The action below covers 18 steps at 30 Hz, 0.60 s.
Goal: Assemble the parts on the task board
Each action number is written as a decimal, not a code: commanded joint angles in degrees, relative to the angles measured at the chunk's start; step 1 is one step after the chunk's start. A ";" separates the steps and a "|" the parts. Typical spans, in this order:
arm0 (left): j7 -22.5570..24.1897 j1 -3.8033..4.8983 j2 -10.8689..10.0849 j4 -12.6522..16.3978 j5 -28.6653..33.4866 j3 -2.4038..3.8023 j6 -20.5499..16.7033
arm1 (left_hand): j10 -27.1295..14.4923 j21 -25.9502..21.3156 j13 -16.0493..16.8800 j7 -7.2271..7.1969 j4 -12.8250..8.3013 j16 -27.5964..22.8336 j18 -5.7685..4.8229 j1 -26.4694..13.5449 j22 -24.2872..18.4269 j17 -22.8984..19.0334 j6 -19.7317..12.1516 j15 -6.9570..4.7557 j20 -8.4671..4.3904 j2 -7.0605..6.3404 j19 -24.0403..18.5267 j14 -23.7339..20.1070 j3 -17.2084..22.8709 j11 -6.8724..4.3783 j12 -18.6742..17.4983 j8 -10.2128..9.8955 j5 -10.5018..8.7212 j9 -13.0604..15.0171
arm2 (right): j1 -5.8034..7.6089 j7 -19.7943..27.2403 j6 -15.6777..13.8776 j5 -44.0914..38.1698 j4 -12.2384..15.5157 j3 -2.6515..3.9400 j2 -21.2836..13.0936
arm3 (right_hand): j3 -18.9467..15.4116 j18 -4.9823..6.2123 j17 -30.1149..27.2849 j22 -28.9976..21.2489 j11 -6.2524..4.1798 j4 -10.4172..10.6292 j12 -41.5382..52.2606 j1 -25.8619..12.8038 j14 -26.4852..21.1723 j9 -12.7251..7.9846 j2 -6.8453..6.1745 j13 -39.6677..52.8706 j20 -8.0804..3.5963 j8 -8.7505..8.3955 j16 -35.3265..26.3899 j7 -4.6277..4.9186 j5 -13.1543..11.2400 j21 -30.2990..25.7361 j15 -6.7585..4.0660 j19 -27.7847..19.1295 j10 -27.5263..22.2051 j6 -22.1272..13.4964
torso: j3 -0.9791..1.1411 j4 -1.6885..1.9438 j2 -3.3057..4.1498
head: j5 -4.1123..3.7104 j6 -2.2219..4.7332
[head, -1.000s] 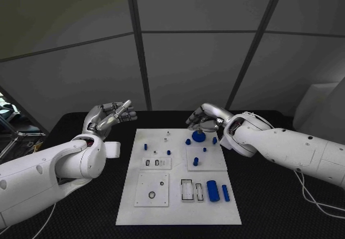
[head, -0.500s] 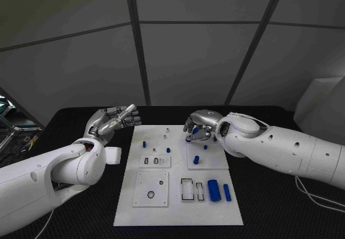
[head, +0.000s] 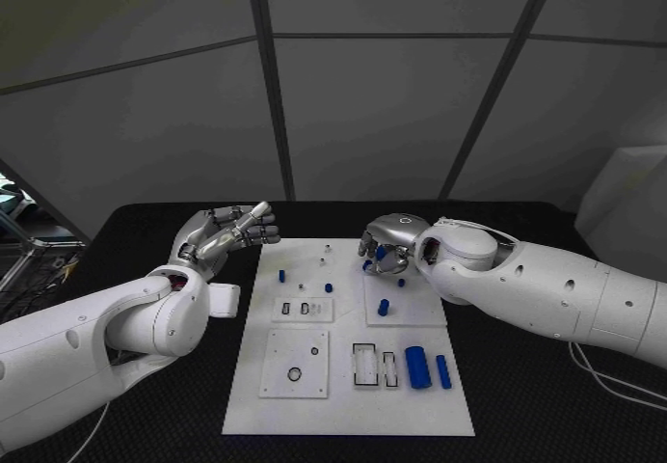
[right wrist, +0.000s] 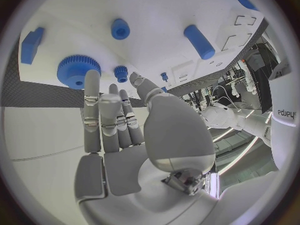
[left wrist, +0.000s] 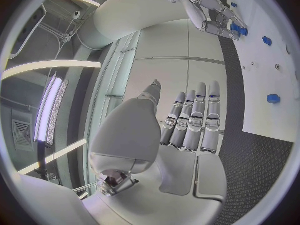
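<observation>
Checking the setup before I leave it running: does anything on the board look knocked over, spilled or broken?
Nothing stands out. The task board lies flat on the table, the blue parts sit apart and tidy, and the right hand hovers over the blue gear.

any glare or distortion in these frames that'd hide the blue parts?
Head view: dim and even, small blue parts readable on the task board. Left wrist view: bright ceiling strips flare, fisheye bends the board edge. Right wrist view: blue gear sharp, fingers cover its near side.

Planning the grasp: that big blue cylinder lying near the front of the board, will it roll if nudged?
Probably. The big blue cylinder lies on its side on the flat white task board, so a sideways nudge could roll it. It looks rigid and smooth, maybe slippery under metal fingers.
</observation>
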 commanded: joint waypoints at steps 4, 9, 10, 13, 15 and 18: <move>-0.43 0.09 0.02 -0.01 -0.59 0.06 1.12 | 0.29 0.36 -0.01 0.65 0.03 -0.25 0.68 -0.73 0.07 0.06 0.19 0.00 0.08 0.03 0.49 0.33 -0.34 0.08 -0.33 -0.35 -0.35 -0.09 | 0.15 -0.52 2.06 -1.51 -0.11 0.05 0.16 | 1.06 -0.33 4.42 4.50 -0.09 0.58 0.27 1.12 2.16 0.07 0.21 0.12 0.00 0.22 4.13 -0.07 -0.42 3.57 -0.18 1.65 0.97 0.24 | 0.13 -0.12 0.20 | 0.19 0.04; -0.69 0.09 -0.01 -0.07 -0.59 0.06 1.22 | 0.29 0.36 -0.01 0.65 0.03 -0.25 0.68 -0.73 0.07 0.06 0.19 0.00 0.08 0.03 0.49 0.33 -0.34 0.08 -0.33 -0.35 -0.35 -0.09 | 0.15 -0.44 2.57 -1.45 -0.36 0.04 0.37 | 2.18 -0.54 5.76 6.45 -0.18 0.80 0.42 1.57 1.99 0.15 0.45 0.19 -0.05 0.47 5.56 -0.04 -0.83 5.23 -0.18 2.07 1.84 1.01 | 0.19 -0.11 0.33 | 0.18 0.09; -0.73 0.09 -0.04 -0.07 -0.59 0.06 1.24 | 0.29 0.36 -0.01 0.65 0.03 -0.25 0.68 -0.73 0.07 0.06 0.19 0.00 0.08 0.03 0.49 0.33 -0.34 0.08 -0.33 -0.35 -0.35 -0.09 | 0.15 -0.42 2.66 -1.41 -0.44 0.04 0.44 | 2.45 -0.56 5.94 6.70 -0.19 0.84 0.40 1.65 1.94 0.14 0.48 0.18 -0.06 0.46 5.77 -0.03 -0.99 5.47 -0.16 2.06 1.95 1.07 | 0.20 -0.10 0.36 | 0.24 0.05; -0.76 0.09 -0.08 -0.06 -0.59 0.06 1.25 | 0.25 0.37 -0.01 0.67 0.06 -0.30 0.67 -0.77 0.06 0.07 0.16 0.02 0.08 0.07 0.50 0.32 -0.41 0.10 -0.38 -0.41 -0.34 -0.09 | 0.15 -0.35 2.84 -1.34 -0.65 0.04 0.60 | 3.10 -0.77 7.10 8.27 -0.17 1.01 0.32 1.75 1.96 0.08 0.43 0.15 -0.08 0.33 6.84 0.04 -1.23 6.65 -0.08 2.47 2.18 1.00 | 0.22 -0.11 0.41 | 0.26 0.01; -0.78 0.09 -0.09 -0.03 -0.59 0.06 1.26 | 0.25 0.37 -0.01 0.67 0.06 -0.30 0.67 -0.77 0.06 0.07 0.16 0.02 0.08 0.07 0.50 0.32 -0.41 0.10 -0.38 -0.41 -0.34 -0.09 | 0.15 -0.30 2.92 -1.30 -0.84 0.04 0.70 | 3.42 -0.86 7.65 8.93 -0.14 1.09 0.28 1.78 1.99 0.07 0.38 0.13 -0.09 0.31 7.37 0.09 -1.32 7.17 -0.05 2.63 2.26 1.04 | 0.22 -0.03 0.45 | 0.38 -0.14; -0.80 0.09 -0.13 0.04 -0.59 0.06 1.28 | 0.24 0.37 -0.01 0.67 0.06 -0.33 0.67 -0.79 0.06 0.07 0.16 0.03 0.08 0.10 0.50 0.30 -0.43 0.11 -0.41 -0.43 -0.33 -0.09 | 0.15 -0.18 3.02 -1.15 -1.21 0.04 0.90 | 4.07 -0.96 8.40 9.84 -0.09 1.23 0.21 1.91 2.00 0.07 0.36 0.10 -0.08 0.30 8.14 0.14 -1.48 7.94 -0.01 2.75 2.46 1.18 | 0.19 -0.05 0.51 | 0.35 -0.15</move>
